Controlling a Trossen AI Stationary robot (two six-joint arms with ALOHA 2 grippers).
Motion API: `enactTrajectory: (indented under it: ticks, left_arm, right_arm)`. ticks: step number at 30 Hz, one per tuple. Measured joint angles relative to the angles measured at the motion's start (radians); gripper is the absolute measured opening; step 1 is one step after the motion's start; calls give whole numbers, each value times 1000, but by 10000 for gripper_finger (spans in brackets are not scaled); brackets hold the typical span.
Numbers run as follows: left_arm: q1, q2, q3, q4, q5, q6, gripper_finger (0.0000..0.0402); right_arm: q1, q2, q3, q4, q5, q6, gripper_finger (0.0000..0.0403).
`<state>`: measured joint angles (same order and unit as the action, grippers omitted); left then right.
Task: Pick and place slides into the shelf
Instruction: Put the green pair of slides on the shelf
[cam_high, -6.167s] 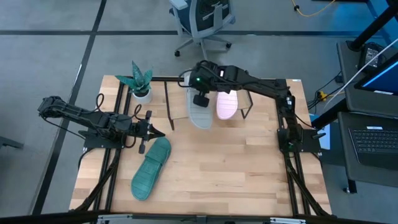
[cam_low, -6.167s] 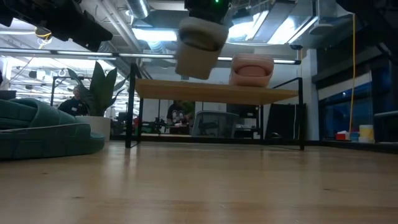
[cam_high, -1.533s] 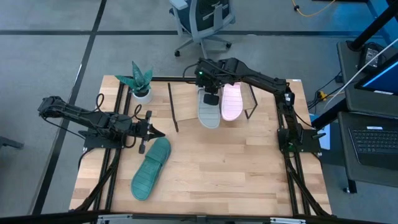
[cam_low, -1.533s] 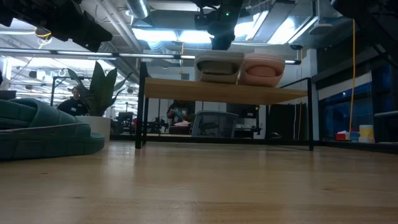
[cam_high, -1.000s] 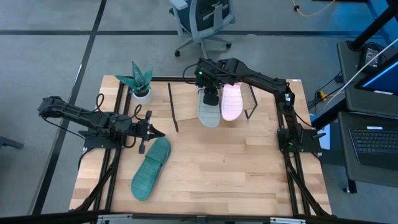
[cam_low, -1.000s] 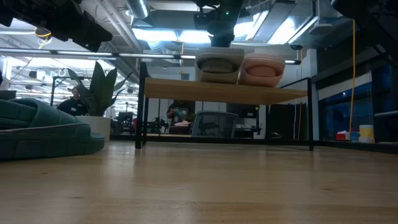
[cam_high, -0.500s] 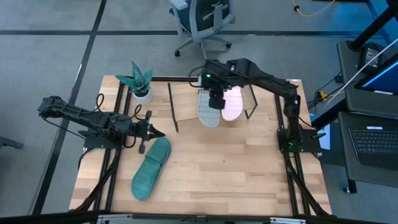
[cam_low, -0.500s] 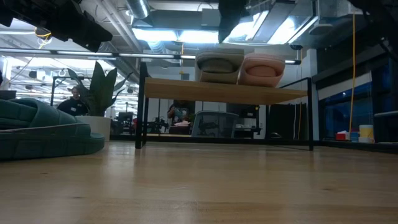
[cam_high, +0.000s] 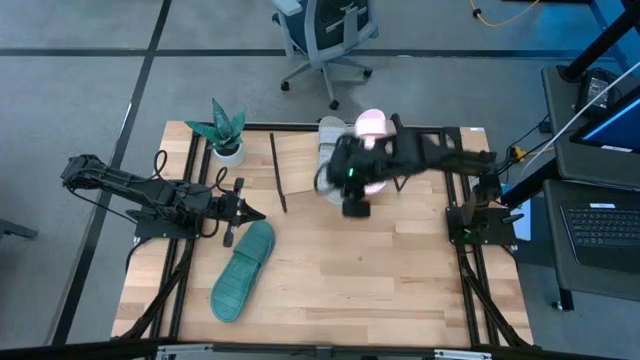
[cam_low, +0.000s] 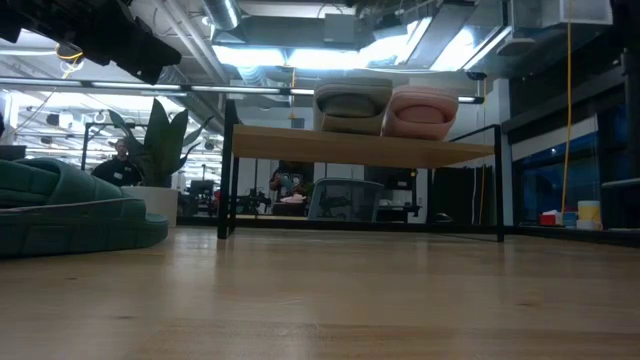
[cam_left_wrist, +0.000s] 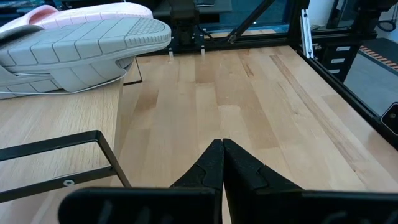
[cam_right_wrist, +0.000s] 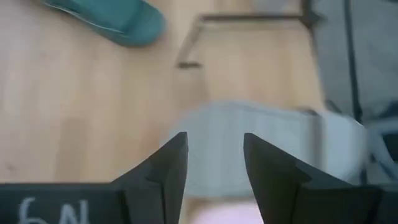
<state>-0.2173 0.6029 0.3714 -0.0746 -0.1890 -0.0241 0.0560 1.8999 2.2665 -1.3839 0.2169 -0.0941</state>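
Note:
The grey slide and the pale pink slide lie side by side, soles down, on the shelf's board. In the high view my right arm covers most of both; the pink one's far end shows. The teal slide lies sole down on the tabletop, left of centre. My right gripper hovers open above the shelf's near edge, with the grey slide below it and nothing between its fingers. My left gripper waits shut, just beyond the teal slide's far end.
A small potted plant stands at the table's far left corner beside the shelf's black wire frame. The left part of the shelf board is bare. Bare tabletop spreads across the near and right side. An office chair stands beyond the table.
My right gripper has risen off the grey slide on the shelf and swung toward the table's near edge, now high above the shelf's front. The grey slide stays where it was on the board, next to the pink one.

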Motion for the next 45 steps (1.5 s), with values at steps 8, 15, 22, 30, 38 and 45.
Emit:
enactTrajectory:
  ticks: [8,15,22,30,38,45]
  left_arm:
    - [0,0,0,0,0,0,0]
    - [0,0,0,0,0,0,0]
    - [0,0,0,12,0,5,0]
    - [0,0,0,89,0,4,0]
    - [0,0,0,140,0,3,0]
    - [1,0,0,222,0,120,0]
  right_arm:
    - [122,-32,-314,234,-1,75,158]
    - [229,-264,-762,665,22,165,158]
    - [338,-518,-1171,1074,94,168,158]
    - [362,-737,-1545,1409,105,185,159]
    - [420,-955,-1780,1634,103,109,159]
    - [435,-1036,-1817,1632,103,89,159]
